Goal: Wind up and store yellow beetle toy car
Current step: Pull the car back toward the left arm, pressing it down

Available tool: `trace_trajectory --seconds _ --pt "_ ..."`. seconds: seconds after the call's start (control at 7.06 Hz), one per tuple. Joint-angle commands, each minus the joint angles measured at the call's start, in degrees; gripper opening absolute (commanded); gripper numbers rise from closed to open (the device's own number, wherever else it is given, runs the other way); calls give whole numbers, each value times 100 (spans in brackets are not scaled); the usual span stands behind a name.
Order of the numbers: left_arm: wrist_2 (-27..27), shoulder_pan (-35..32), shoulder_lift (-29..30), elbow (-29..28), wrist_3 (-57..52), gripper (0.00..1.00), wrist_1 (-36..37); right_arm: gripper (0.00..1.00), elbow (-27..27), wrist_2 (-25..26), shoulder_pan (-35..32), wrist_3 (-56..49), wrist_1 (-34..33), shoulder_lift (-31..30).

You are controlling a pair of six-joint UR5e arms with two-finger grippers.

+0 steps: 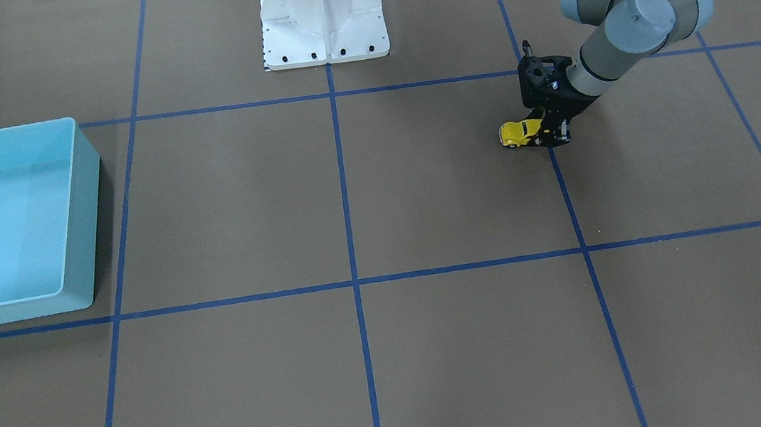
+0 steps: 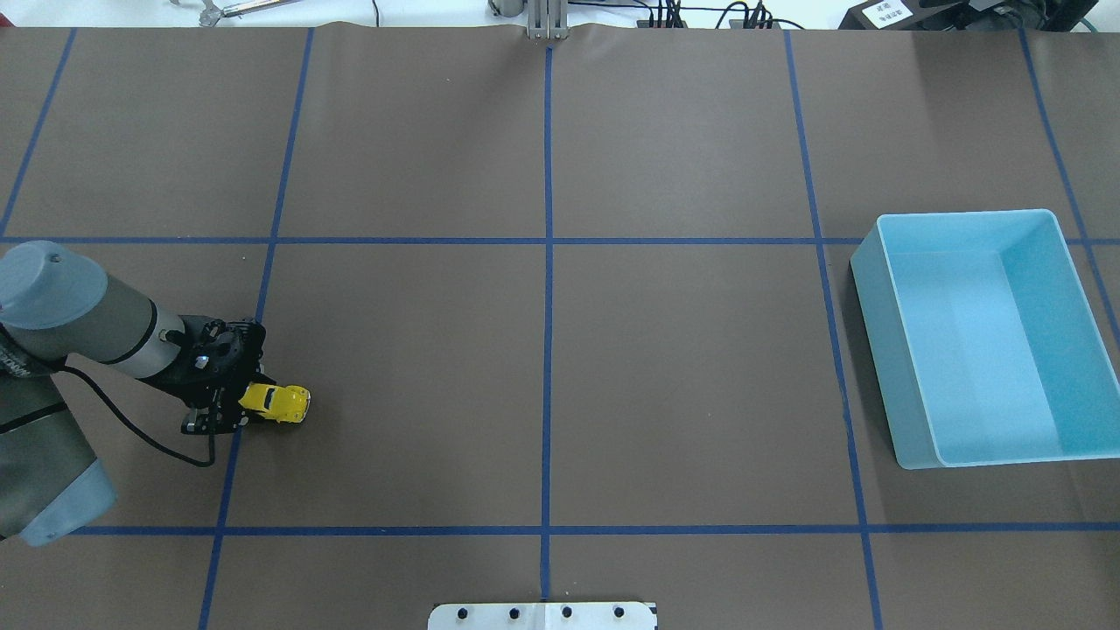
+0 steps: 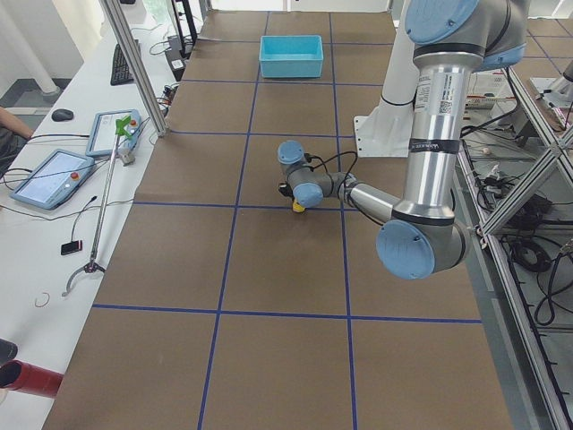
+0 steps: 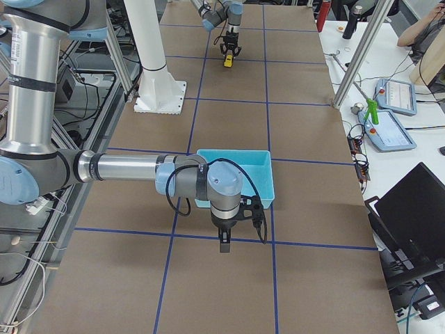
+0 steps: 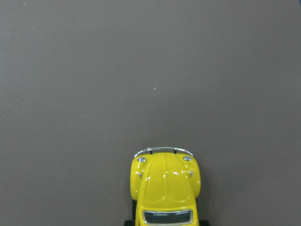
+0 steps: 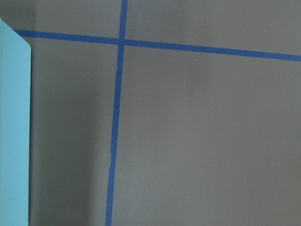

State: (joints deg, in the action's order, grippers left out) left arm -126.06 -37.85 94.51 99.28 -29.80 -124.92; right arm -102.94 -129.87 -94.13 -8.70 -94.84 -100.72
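The left arm (image 2: 96, 328) is reaching in low from the robot's own left side, its grey wrist sloping down towards the brown table (image 2: 682, 367). The left gripper (image 1: 550, 130) is pointing down and forward, almost at the tabletop, and its black fingers are sitting on either side of the back half of the yellow beetle toy car (image 1: 520, 132). From where I am standing they look pinched onto it. The car is resting on its wheels, with its nose sticking out past the fingers towards the middle of the table. It is lying just beside one of the blue tape lines (image 2: 547, 350). The left wrist camera is looking straight down on its bonnet and windscreen.

The light blue bin (image 2: 875, 289) is standing well apart from the car, at the far end of the table on the robot's right. The right arm (image 4: 125, 168) is stretching out level along that end, its wrist bending straight down. The right gripper (image 4: 222, 245) is hanging just beside the bin's outer wall, near a crossing of tape lines. I cannot tell whether its fingers are apart or together
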Motion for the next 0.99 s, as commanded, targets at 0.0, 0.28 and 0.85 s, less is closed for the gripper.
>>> trace_trajectory --seconds 0.0,0.28,0.85 --pt "-24 -12 -159 13 0 13 -181 100 -7 -12 0 0 -8 0" --pt "-24 -47 -257 13 9 13 -296 100 -42 -3 0 0 0 0" --pt "-50 -188 -415 4 0 13 -323 100 -51 -12 0 0 0 9"
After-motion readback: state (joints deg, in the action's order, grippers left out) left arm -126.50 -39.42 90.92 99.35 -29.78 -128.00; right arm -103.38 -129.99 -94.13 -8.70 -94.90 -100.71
